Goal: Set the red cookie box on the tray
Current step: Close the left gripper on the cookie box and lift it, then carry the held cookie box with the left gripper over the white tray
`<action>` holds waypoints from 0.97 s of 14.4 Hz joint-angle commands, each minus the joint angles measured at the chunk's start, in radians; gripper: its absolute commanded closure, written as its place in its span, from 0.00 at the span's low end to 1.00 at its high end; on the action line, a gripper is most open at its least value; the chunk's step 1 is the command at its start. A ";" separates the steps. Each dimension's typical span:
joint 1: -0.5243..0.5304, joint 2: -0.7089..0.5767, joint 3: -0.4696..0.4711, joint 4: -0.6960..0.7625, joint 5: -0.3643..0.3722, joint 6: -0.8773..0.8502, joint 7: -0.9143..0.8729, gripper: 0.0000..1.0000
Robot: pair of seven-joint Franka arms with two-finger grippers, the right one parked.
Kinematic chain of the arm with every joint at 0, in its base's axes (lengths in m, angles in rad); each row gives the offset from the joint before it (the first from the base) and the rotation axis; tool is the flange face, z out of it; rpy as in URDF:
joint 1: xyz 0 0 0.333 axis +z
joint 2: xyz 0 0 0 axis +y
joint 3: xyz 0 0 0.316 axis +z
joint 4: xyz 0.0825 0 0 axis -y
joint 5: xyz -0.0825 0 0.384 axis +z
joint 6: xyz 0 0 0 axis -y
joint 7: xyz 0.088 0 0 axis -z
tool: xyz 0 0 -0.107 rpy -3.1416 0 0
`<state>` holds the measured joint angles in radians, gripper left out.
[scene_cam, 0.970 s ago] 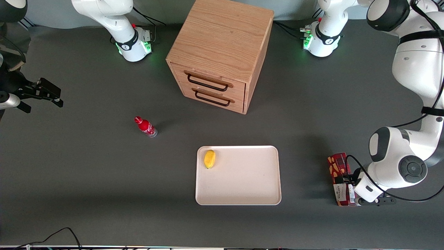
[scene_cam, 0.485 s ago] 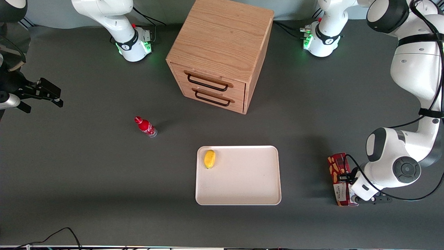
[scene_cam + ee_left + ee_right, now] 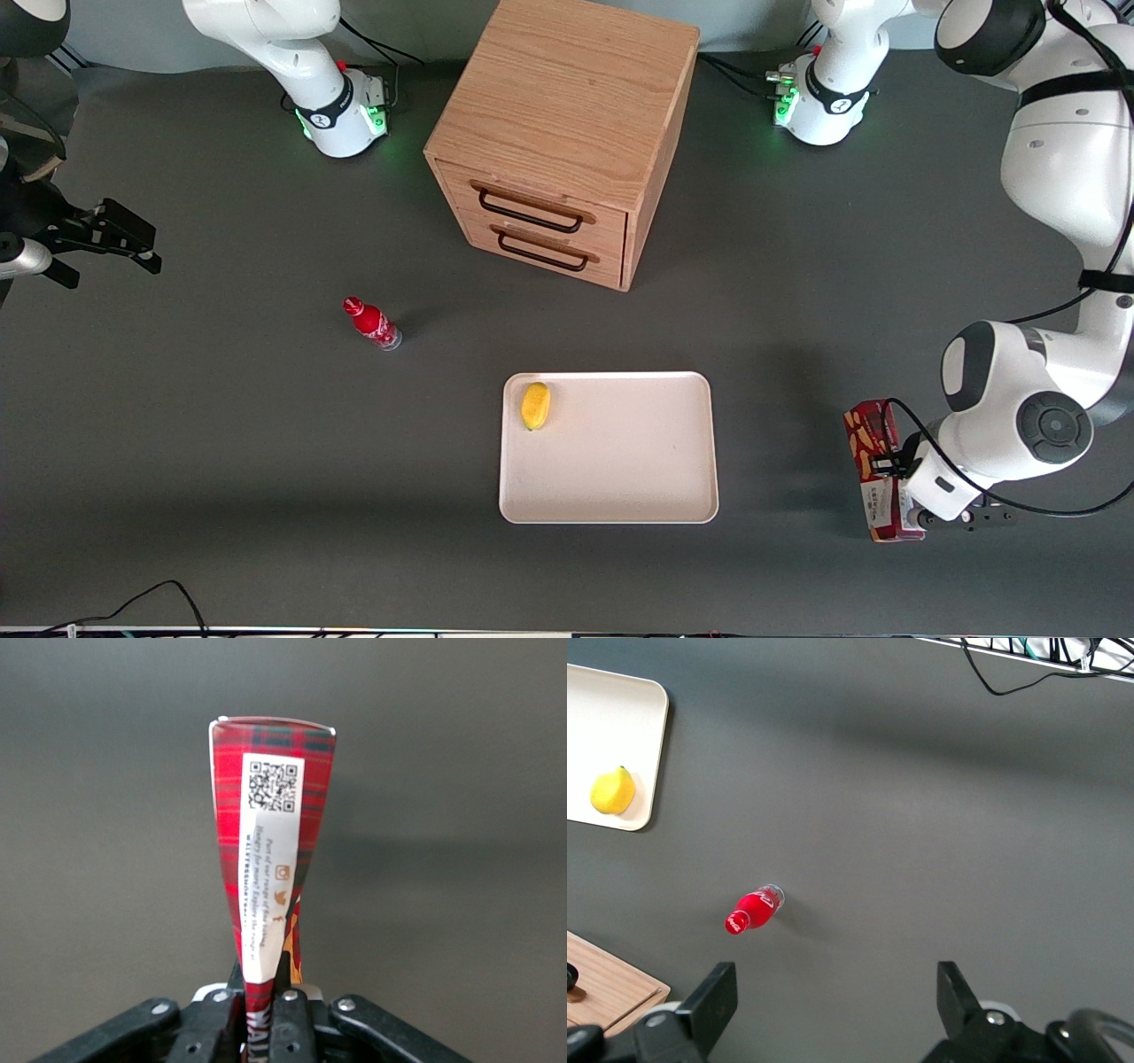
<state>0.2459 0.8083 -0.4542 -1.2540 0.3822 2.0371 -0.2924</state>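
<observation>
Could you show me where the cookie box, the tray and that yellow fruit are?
red cookie box (image 3: 873, 461): front view, its plaid top face, held by the gripper (image 3: 897, 483).
tray (image 3: 620, 478): front view, bare floor.
yellow fruit (image 3: 535, 405): front view, its middle, on the tray.

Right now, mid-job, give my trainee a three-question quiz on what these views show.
1. True or false: the left arm's tool is shut on the long red plaid cookie box.
2. What already lies on the flat cream-white rectangular tray? A) small red bottle B) small yellow fruit C) nothing
3. Fill in: the cookie box is toward the ____ arm's end of the table.

Key: 1 true; 2 B, the small yellow fruit; 3 working.
</observation>
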 commanded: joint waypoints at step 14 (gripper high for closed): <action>-0.287 -0.132 -0.160 0.111 -0.007 -0.183 -0.439 1.00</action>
<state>0.0068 0.5953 -0.6504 -1.1828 0.3557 1.7992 -0.7154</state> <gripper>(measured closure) 0.881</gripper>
